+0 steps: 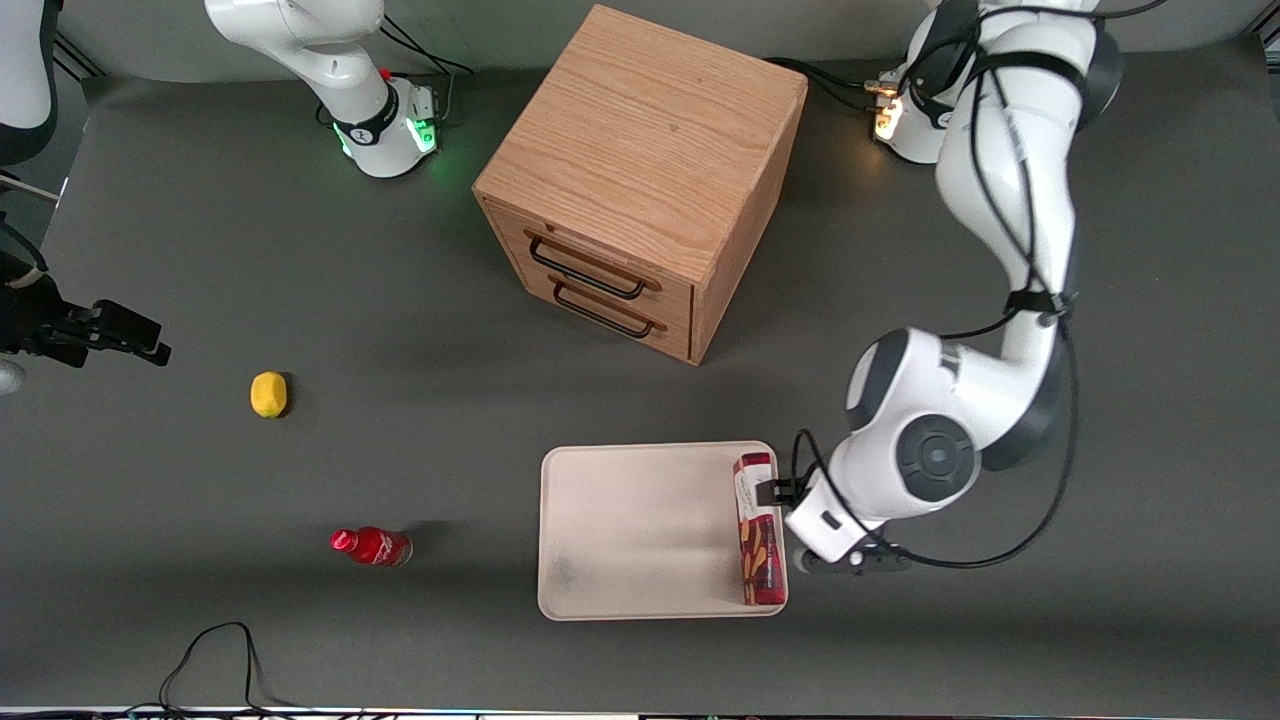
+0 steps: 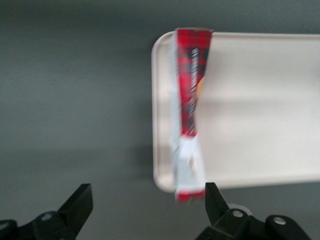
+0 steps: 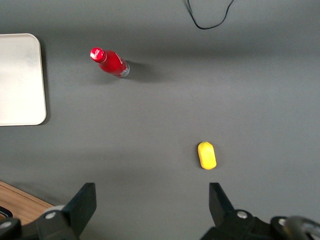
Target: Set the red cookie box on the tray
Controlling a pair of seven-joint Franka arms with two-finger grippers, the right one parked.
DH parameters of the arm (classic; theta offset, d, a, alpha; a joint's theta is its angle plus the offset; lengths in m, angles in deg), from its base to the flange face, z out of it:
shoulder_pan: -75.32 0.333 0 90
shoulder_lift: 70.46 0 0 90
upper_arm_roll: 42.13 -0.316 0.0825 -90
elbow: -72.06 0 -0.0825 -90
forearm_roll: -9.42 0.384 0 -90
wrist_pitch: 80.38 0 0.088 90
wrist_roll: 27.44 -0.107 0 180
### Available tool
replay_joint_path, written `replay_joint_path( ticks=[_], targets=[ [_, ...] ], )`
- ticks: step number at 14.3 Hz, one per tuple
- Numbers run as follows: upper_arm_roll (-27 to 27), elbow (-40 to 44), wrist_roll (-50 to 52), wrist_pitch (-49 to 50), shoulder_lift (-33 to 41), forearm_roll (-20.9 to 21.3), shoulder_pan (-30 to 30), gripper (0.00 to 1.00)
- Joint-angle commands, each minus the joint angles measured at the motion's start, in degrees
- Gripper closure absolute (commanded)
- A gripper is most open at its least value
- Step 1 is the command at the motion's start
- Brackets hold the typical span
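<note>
My gripper [image 2: 145, 205] hangs above the working arm's end of the tray [image 1: 620, 520], its two black fingers [image 2: 77, 202] spread wide apart and holding nothing. In the left wrist view the fingers stand clear of the red cookie box [image 2: 189, 105], one finger over bare grey table [image 2: 75, 100] and the other just beside the box's white end. In the front view the gripper [image 1: 775, 492] sits at the tray's short edge toward the working arm, just beside the red cookie box [image 1: 757, 530], with my white wrist housing over the table next to it.

The red cookie box lies flat on the tray, along the short side toward the working arm and close against the raised rim [image 2: 159, 115]. Its length runs parallel to that side and nearly spans it. Its white end points away from the front camera; its dark-red end with biscuit pictures points toward the front camera.

The rest of the tray is bare cream-white, with a faint grey smudge [image 1: 565, 572] near the corner nearest the front camera toward the parked arm's end.

A wooden two-drawer cabinet [image 1: 640, 170] stands farther from the front camera than the tray, well apart from it, its black handles [image 1: 590, 270] facing the camera at an angle. Toward the parked arm's end of the table lie a small red bottle [image 1: 371, 546] on its side and a yellow lemon-like object [image 1: 268, 394], both well apart from the tray.
</note>
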Motion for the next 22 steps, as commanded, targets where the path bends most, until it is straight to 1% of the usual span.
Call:
replay_joint_path(
  ticks=[1,3,5,8,10,11,13,14,16,18,19,22],
  targets=[
    [0.0,-16.2,-6.0,2.9,15.2,-0.1,4.0,0.00],
    [0.0,-26.6,-11.2,3.0,24.8,-0.1,7.9,0.00],
    [-0.1,-33.1,-15.9,5.3,32.2,0.0,11.7,0.00],
    [0.0,-36.3,-19.1,10.5,39.1,0.9,17.4,0.00],
    [0.2,-36.3,-20.2,14.1,42.1,2.5,20.9,0.00],
    [0.1,-36.5,-20.5,15.5,43.5,3.0,21.7,0.00],
    [0.2,-37.4,-20.4,17.8,46.3,6.3,22.1,0.00],
    [0.0,-38.7,-20.3,17.7,47.6,6.6,22.1,0.00],
    [-0.9,-38.9,-19.2,17.9,47.8,7.2,21.5,0.00],
    [-5.2,-38.8,-17.8,17.9,47.6,7.4,17.2,0.00],
    [-7.1,-38.6,-17.7,17.9,47.4,7.4,16.1,0.00],
    [-7.3,-37.9,-17.9,17.9,47.2,7.4,16.5,0.00]
  ],
)
